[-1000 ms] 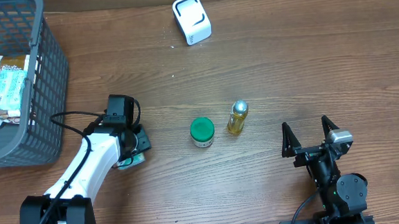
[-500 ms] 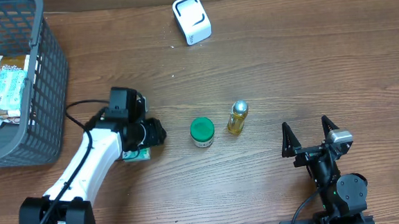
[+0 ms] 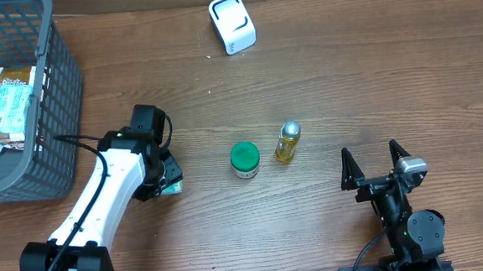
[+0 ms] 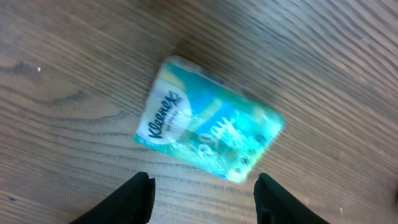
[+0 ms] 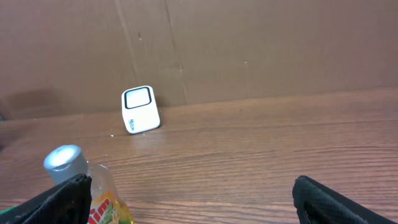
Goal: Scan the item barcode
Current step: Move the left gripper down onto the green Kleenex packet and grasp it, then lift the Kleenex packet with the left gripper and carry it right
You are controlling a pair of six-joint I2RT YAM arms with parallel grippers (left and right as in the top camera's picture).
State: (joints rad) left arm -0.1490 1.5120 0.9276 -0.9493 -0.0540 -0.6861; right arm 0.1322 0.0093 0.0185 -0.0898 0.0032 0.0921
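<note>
L tool (image 4: 205, 184) half open, holds nothing; hovers over Kleenex tissue pack (image 4: 208, 129), which lies flat on worktop (image 4: 323, 56), skewed to the jaws. R tool (image 3: 368, 151) wide open, empty.

Risks:
- soft wrap slips or crumples on pinch
- skewed grab catches only a corner
- barcode side not visible, may face away from scanner (image 3: 232, 23)

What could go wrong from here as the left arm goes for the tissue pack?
1. The tissue pack lies skewed to the open left gripper and is not yet between its fingers; closing could twist or squash the soft pack.
2. No barcode shows on its upper face, so it may need turning before the scanner.
3. The green-lidded jar stands close by; a low carry could knock it.
</note>
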